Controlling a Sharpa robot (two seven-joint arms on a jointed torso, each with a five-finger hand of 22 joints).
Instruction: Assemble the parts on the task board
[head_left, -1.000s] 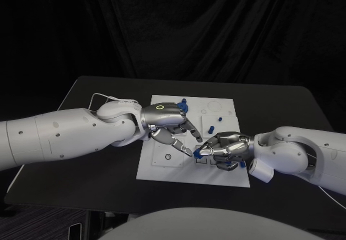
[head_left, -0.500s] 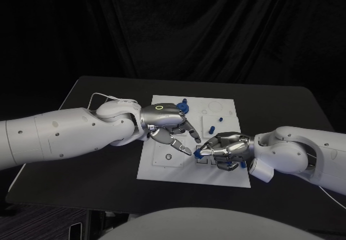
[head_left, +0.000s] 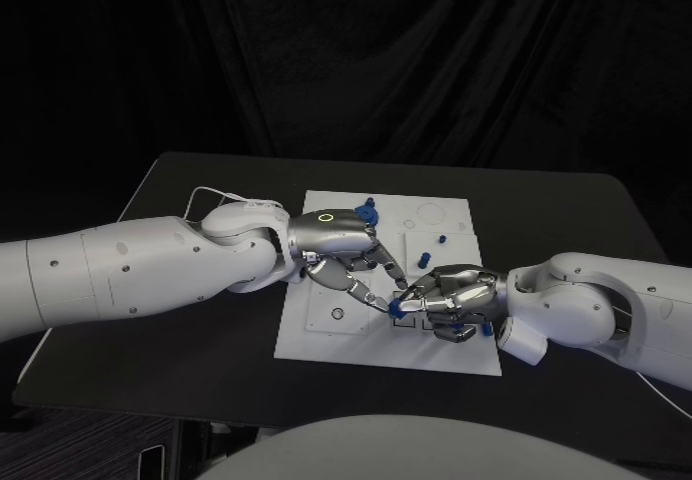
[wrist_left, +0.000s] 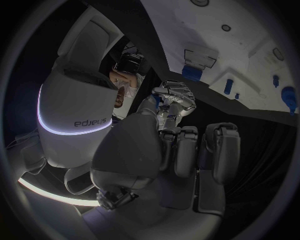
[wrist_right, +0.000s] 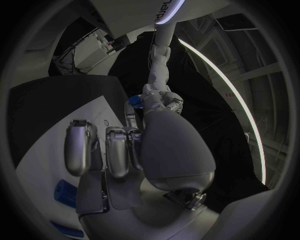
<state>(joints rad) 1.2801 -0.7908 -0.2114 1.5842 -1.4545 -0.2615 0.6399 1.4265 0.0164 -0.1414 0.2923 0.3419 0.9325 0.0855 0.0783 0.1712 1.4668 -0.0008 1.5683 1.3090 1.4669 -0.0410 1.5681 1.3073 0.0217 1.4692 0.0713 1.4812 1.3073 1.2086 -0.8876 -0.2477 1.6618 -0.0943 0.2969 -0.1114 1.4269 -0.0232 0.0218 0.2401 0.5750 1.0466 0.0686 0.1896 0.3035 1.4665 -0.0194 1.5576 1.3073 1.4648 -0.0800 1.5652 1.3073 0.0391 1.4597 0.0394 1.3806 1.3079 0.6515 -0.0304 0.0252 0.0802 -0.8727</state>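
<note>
Two hands meet over the middle of the board (head_left: 440, 352), and from where I stand it looks like a handover or a joint fitting: the left hand (head_left: 343, 252) reaches in from its side with fingers stretched toward the right hand (head_left: 447, 297), whose fingers are curled tight over the board's near half. At the spot where the fingertips come together a small blue part (head_left: 395, 309) shows. I would judge it pinched there, but I cannot tell which hand truly has it, so I leave the grip of both undecided. The left hand's fingers are partly spread, not balled; the right hand's are bunched, with more blue peeking from under them at the near side.

My guess is the right hand stays raised to steady something above the board while the left brings its fingertips in to align the piece; that would explain why both crowd one point.

As for the board, it is a flat white plate lying square on the black table (head_left: 188, 340), marked with faint circles and outlined slots. Several blue parts stand on its far half: one (head_left: 366, 209) at the far edge by the left hand, two small ones (head_left: 438, 238) near the middle. In the left wrist view the board (wrist_left: 250, 45) shows white with blue pieces (wrist_left: 229, 86) dotted over it
</note>
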